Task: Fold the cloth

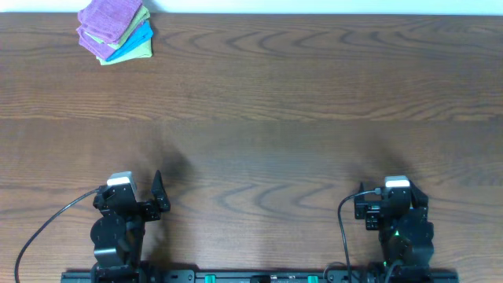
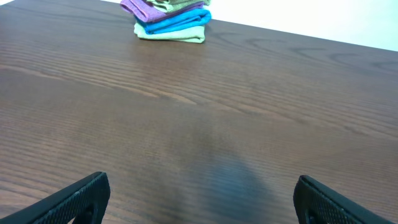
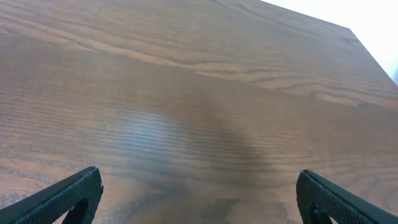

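With both the left pincer (image 2: 199, 199) and right pincer (image 3: 199, 199) wide and empty near the desk's (image 1: 299, 102) front edge, the left should reach the far-left corner and lift only the top lilac cloth (image 1: 110, 20) off the pile (image 1: 126, 43).

A stack of folded cloths (image 1: 115, 31) sits at the table's (image 1: 299, 102) far left corner, the cloth (image 1: 112, 20) lying on top of the others. Both arms stand along the near edge (one toward each corner), well apart from the stack.
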You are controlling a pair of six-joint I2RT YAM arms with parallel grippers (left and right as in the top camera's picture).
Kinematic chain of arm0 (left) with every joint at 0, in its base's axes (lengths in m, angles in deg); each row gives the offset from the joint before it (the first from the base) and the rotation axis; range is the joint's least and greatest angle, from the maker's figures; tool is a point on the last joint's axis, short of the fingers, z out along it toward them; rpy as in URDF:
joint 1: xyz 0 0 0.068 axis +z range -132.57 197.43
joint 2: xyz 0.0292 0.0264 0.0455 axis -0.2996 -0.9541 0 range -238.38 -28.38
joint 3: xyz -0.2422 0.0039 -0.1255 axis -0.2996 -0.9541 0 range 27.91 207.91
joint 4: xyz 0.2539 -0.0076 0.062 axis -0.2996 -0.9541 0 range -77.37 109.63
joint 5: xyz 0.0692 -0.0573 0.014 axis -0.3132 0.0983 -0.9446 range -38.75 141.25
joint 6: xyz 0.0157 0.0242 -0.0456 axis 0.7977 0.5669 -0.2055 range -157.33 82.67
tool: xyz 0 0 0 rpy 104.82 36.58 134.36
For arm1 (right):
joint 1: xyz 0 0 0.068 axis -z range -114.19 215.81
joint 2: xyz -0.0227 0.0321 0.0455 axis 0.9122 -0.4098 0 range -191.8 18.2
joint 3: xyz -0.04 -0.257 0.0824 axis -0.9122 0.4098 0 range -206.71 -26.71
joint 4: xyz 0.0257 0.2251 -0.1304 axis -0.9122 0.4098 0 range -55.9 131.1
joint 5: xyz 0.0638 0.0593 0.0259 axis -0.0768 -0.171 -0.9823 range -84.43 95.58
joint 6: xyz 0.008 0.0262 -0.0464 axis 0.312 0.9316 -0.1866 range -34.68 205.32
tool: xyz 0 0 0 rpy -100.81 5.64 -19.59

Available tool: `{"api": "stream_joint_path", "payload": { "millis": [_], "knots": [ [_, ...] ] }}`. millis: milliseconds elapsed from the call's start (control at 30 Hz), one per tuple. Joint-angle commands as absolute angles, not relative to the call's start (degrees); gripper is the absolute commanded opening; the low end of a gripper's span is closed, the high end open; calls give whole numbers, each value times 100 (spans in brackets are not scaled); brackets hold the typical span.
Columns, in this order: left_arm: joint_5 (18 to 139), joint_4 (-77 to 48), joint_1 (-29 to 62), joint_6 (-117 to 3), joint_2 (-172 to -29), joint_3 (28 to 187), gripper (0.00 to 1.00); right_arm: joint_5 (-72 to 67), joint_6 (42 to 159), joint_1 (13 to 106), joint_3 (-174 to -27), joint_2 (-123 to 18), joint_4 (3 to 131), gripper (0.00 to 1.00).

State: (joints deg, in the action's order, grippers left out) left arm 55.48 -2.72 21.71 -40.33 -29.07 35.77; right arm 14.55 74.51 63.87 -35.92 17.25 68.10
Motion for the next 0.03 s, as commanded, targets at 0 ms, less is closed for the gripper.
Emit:
{"api": "stream_joint_path", "payload": {
  "millis": [0],
  "knots": [
    [5487, -261, 2149, -4055, -2863, 3450, 96, 1391, 7409, 6433, -3557, 1792, 6823, 98]
  ]
}}
